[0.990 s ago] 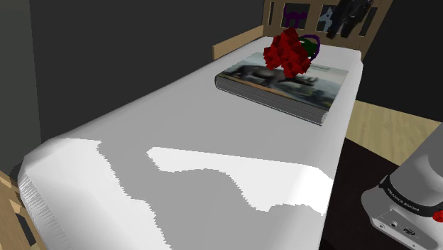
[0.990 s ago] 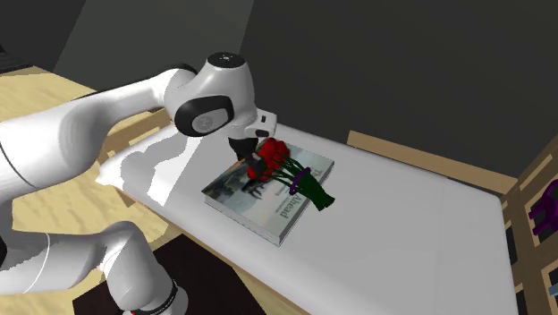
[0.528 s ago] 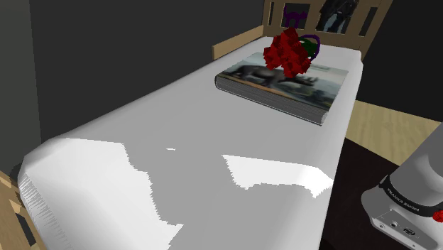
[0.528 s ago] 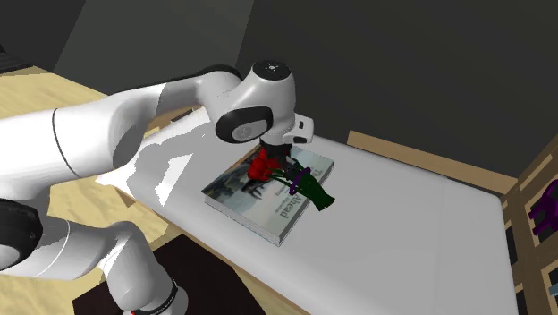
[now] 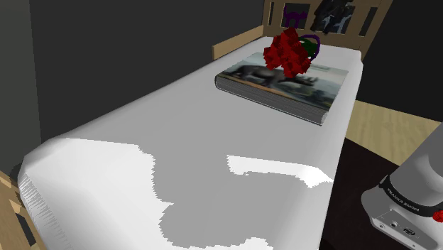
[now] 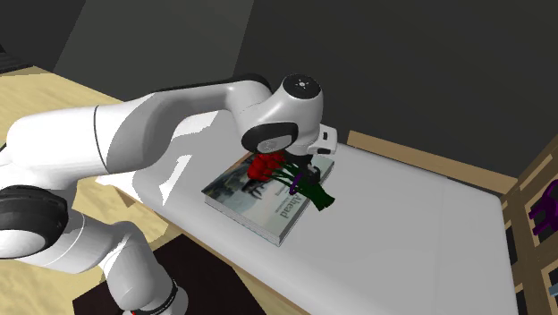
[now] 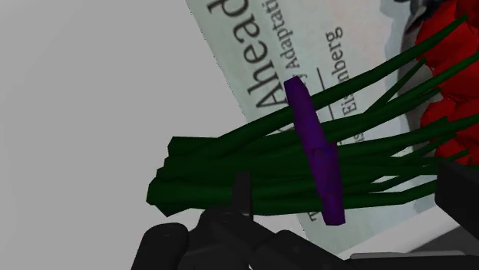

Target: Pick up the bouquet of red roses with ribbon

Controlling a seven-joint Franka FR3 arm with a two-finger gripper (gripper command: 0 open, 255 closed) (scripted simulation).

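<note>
Red bouquet (image 5: 287, 51) on the book (image 5: 284, 89): the tool (image 6: 309, 170) has shifted over its ribbon (image 7: 315, 153), likely pre-grasp; whether it's open, I cannot tell.

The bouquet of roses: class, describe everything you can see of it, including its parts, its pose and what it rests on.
The bouquet is a bunch of red blooms on dark green stems, bound round the stems by a purple ribbon. It lies on its side on the cover of a large book, which rests on a white bed. The cut stem ends reach out past the book's edge, over the bed.
</note>
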